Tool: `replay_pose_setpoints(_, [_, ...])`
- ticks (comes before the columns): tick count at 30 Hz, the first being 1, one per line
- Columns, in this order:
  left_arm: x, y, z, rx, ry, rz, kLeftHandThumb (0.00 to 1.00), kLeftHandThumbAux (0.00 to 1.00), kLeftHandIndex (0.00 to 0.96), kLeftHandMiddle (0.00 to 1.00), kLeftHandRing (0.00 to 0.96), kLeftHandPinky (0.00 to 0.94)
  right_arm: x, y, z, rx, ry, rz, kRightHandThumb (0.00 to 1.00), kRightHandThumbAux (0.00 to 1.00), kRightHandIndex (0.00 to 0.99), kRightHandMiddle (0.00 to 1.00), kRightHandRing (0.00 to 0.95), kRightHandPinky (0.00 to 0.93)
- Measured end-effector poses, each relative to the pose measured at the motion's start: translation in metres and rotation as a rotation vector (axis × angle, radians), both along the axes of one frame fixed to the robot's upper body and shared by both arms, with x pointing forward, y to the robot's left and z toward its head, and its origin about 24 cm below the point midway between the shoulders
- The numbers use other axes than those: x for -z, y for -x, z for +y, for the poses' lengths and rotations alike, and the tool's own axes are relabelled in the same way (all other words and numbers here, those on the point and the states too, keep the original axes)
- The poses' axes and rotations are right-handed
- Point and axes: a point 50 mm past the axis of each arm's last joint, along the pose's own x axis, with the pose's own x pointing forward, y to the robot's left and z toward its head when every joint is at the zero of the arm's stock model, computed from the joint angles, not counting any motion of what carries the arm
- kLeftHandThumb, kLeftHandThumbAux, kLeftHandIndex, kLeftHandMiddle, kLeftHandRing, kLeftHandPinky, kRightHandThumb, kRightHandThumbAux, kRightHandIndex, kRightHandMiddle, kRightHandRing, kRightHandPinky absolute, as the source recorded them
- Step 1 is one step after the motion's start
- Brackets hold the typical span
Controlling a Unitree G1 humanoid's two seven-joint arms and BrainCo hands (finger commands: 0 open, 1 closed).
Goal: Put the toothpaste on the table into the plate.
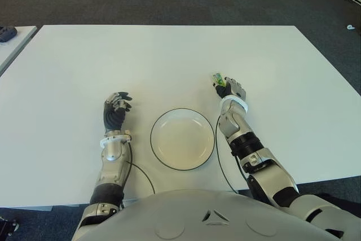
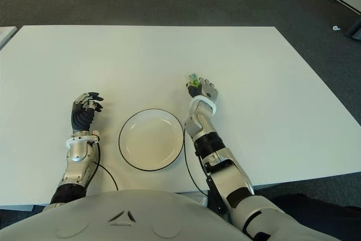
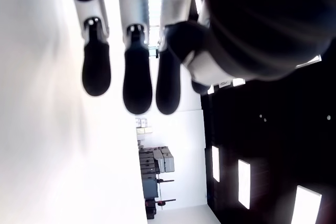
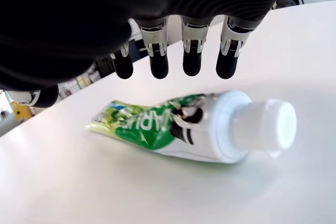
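Right hand (image 1: 232, 90) hovers with spread fingers over the toothpaste (image 4: 178, 127), not touching.

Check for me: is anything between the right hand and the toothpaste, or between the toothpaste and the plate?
Nothing visible. The right hand hovers open directly over the toothpaste, which lies on the table. Only bare tabletop separates it from the plate. The left hand shows on the plate's far side.

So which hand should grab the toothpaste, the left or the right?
The right hand: it hovers open right over the toothpaste, which lies on the table. The left hand shows across the plate, farther away.
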Motion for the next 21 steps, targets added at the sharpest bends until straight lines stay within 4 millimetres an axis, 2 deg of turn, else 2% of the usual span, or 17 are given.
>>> replay_pose_setpoints(3, [0.000, 0.000, 0.000, 0.000, 0.001, -0.001, 0.835, 0.678, 0.406, 0.498, 0.620, 0.604, 0.008, 0.002, -0.002, 0.015, 0.023, 0.025, 0.478, 0.111, 0.000, 0.000, 0.000, 0.000])
replay_pose_setpoints(21, [-0.001, 0.000, 0.001, 0.000, -0.004, 0.002, 0.834, 0.680, 0.402, 0.501, 0.626, 0.610, 0.021, -0.013, -0.005, 0.037, 0.105, 0.074, 0.528, 0.124, 0.000, 0.000, 0.000, 0.000])
